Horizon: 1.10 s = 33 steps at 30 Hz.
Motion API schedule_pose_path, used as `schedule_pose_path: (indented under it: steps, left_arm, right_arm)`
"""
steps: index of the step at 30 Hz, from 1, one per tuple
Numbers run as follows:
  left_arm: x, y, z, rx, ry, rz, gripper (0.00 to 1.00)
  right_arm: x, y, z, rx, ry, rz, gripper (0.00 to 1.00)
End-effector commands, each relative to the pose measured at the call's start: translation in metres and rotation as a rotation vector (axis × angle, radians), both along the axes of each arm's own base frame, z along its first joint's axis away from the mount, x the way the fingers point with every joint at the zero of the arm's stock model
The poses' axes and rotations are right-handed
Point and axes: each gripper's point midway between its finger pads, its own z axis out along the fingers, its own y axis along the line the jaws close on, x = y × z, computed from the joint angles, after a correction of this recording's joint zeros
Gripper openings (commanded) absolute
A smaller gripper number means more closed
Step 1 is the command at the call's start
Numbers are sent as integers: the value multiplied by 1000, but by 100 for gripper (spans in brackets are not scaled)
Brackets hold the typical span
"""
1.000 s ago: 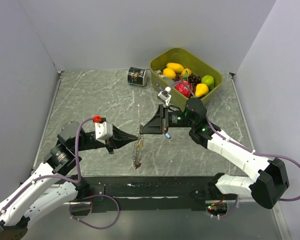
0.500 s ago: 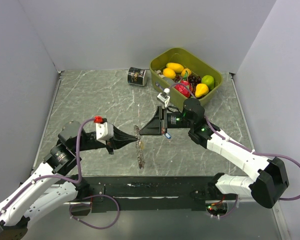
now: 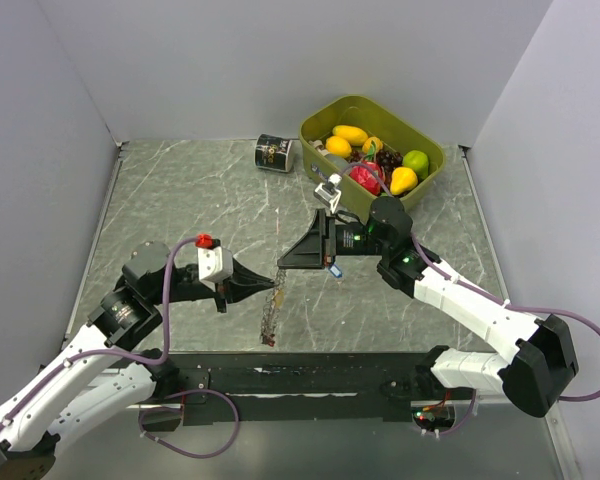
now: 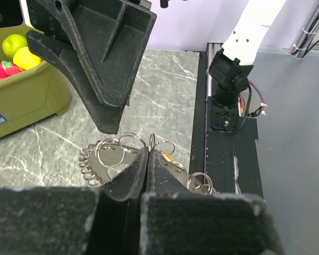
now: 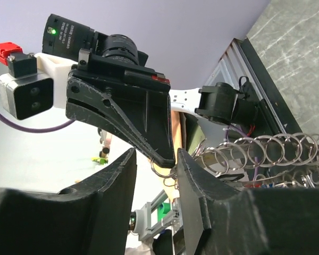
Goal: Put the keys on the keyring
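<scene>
While the left hand (image 3: 272, 283) stays pinched on the dangling keyring (image 3: 272, 310) — the right hand (image 3: 283, 263) has spread wider.

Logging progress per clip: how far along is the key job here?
Done: the keyring is picked up, hanging from the shut left hand. In hand: the right hand is open right beside it. Left: whether any keys are threaded is too small to tell.

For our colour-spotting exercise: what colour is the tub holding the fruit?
Olive green; the tub shows best in the top external view.
</scene>
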Motion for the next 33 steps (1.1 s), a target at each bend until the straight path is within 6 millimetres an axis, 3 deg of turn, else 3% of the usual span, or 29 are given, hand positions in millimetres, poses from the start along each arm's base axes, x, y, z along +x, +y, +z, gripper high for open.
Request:
schedule_pose_path:
  steps: [1,10,33]
  left_arm:
    - [-3,5,40,-82,-117,13,1]
    - [-4,7,42,-89,-126,19,1]
    - [-3,7,45,-95,-132,23,1]
  right_arm:
    - [-9,-2,8,23,-51,27,43]
    - [-9,-9,-2,-40,-61,-18,45]
    - [-5,-4,-20,-74,-18,-7,43]
